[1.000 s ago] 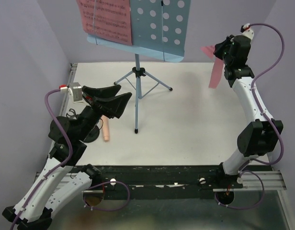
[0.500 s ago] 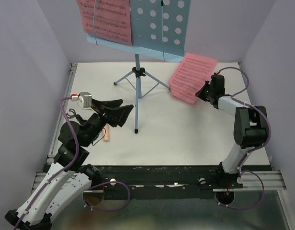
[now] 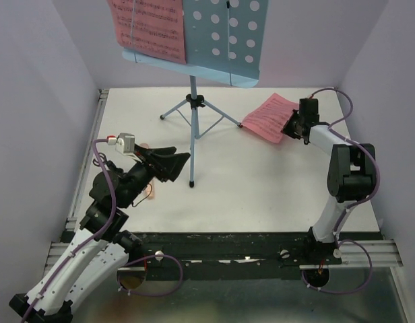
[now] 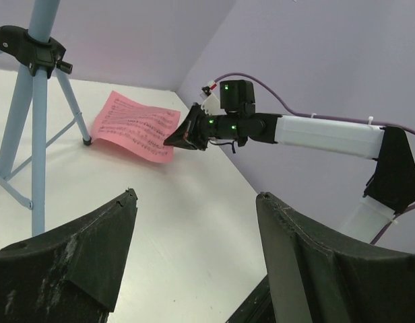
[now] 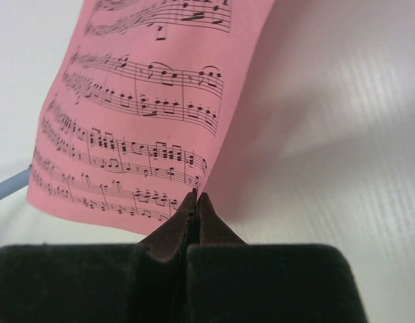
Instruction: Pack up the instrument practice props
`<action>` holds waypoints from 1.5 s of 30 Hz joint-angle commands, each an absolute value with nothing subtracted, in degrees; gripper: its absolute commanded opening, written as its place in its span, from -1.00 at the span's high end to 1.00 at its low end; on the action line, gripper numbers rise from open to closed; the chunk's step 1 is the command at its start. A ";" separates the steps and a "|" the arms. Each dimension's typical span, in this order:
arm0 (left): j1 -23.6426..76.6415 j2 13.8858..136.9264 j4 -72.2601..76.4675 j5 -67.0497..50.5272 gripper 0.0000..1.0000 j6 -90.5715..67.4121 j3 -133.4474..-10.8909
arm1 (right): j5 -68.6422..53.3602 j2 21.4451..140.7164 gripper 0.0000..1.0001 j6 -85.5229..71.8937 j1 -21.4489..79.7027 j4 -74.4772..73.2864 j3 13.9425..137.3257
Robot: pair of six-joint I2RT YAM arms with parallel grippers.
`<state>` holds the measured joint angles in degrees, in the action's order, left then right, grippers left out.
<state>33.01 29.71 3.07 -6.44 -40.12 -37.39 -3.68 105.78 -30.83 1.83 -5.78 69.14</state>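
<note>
So, overhead: right gripper [image 3: 293, 126] pinched shut on the edge of a pink sheet-music page [image 3: 265, 118], low over the table [image 3: 261, 182], right of the music stand [image 3: 221, 40]. Left gripper [image 3: 180, 153] wide open, empty.

Left wrist: page sags, far end apparently on the table. Thin, floppy, v. light.

Right wrist: jaws meet on the bottom edge. Edge pinch suits it, but prob. tears or creases easily.

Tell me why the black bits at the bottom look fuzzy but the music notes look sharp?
Right wrist view: the end effector sits very close to the lens, so it blurs, while the pink page it pinches is in focus, casting a soft shadow on the table. Top view: soft light, faint shadows.
</note>
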 commanded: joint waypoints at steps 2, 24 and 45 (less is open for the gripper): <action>33.05 30.32 2.02 -6.68 -0.62 -40.43 -37.62 | 4.39 111.87 0.99 -26.02 0.44 -18.44 76.28; 33.05 28.30 0.09 -6.33 -0.62 -40.60 -36.65 | 9.14 109.09 -0.30 -28.12 -1.05 -23.47 78.22; 32.96 31.28 -7.29 4.04 -0.68 -27.60 -51.93 | -14.92 40.88 -0.35 -21.46 16.42 -6.33 58.79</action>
